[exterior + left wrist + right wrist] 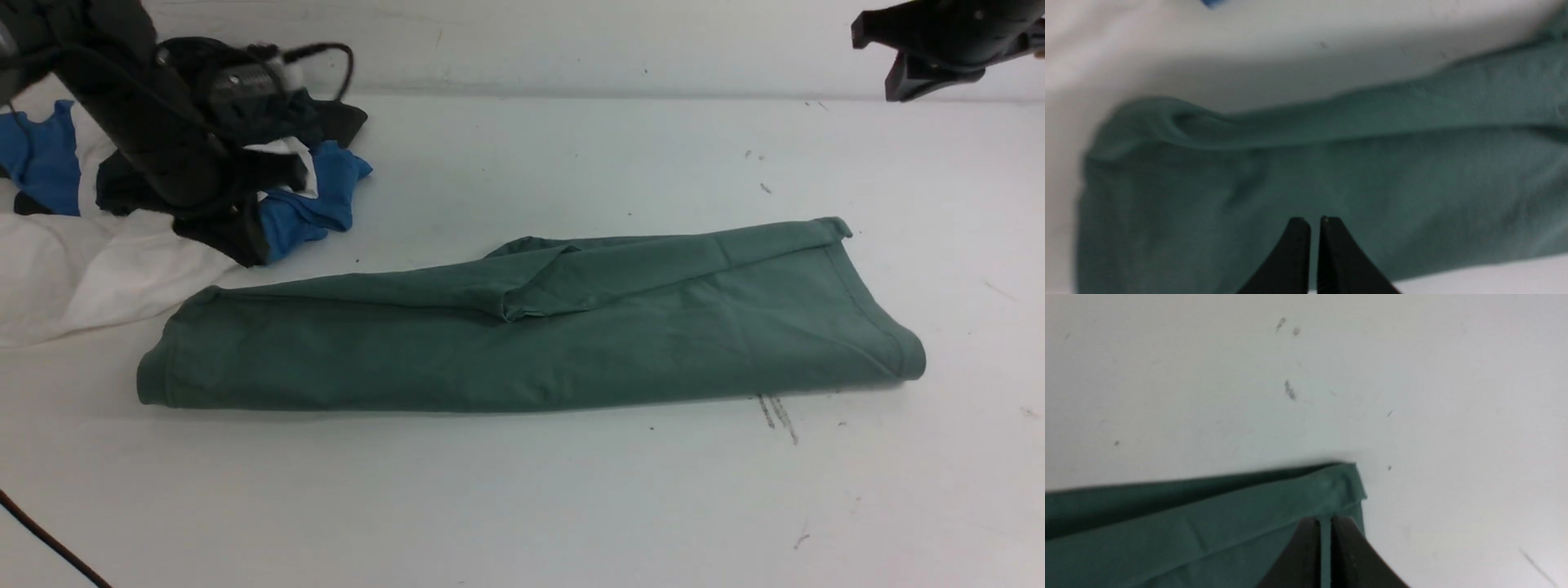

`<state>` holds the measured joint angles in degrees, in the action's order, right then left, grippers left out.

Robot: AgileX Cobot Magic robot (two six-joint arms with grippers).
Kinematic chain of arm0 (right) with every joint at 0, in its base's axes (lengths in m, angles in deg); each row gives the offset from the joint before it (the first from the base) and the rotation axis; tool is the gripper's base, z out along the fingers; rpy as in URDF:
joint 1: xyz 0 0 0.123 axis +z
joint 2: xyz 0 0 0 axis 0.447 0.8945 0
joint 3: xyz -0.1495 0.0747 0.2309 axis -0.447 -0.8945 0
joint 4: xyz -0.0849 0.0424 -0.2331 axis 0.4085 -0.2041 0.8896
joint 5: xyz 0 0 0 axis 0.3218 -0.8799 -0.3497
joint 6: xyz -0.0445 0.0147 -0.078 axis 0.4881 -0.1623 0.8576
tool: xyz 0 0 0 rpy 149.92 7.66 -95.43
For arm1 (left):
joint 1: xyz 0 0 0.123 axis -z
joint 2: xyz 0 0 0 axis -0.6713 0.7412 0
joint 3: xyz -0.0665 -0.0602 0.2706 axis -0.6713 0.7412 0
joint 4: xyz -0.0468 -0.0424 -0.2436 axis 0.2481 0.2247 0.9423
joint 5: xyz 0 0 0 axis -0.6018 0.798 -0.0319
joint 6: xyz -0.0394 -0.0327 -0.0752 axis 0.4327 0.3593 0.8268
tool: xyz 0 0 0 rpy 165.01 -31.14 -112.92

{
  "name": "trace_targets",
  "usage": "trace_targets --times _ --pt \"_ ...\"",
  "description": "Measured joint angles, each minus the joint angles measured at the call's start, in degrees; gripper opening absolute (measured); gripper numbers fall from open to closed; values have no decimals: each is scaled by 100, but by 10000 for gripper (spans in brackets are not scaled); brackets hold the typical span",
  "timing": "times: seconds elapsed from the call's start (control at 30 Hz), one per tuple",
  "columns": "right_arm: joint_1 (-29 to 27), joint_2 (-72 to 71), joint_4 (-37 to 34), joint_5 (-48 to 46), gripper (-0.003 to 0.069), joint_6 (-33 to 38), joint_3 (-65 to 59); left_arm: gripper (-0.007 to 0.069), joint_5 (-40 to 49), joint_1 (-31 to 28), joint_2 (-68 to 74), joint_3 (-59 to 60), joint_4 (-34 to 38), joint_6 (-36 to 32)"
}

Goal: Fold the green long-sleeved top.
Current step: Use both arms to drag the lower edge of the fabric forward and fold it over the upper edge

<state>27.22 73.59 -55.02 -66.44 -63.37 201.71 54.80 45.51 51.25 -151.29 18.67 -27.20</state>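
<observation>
The green long-sleeved top [531, 343] lies folded into a long band across the middle of the white table, with one sleeve folded over its far edge. My left gripper [233, 237] hangs above the table just beyond the top's left end. In the left wrist view [1314, 222] it is shut and empty over the green cloth [1331, 163]. My right gripper [902, 86] is raised at the far right, clear of the top. In the right wrist view [1325, 520] it is shut and empty above the top's far right corner [1331, 486].
A pile of clothes sits at the far left: a white cloth [82, 269], a bright blue garment [310, 204] and a dark garment [335, 122], partly under my left arm. A black cable [49, 543] crosses the front left corner of the table [571, 506].
</observation>
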Motion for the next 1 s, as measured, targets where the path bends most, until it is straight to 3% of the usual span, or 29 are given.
trace_targets --times 0.17,0.4,0.73,1.0 --pt "0 -1447 -166 -5 -13 5 -2108 -4 -1 792 398 411 211 -256" --pt "0 -2169 -177 -5 -14 5 -3913 -4 -623 1281 1273 -30 255 -329" --pt "0 -2183 -183 74 -14 -1 -4399 -4 -1631 1443 1789 -1284 379 -329" --pt "0 -2185 -183 100 -14 48 -4400 -4 -2641 1375 1829 -1533 448 -329"
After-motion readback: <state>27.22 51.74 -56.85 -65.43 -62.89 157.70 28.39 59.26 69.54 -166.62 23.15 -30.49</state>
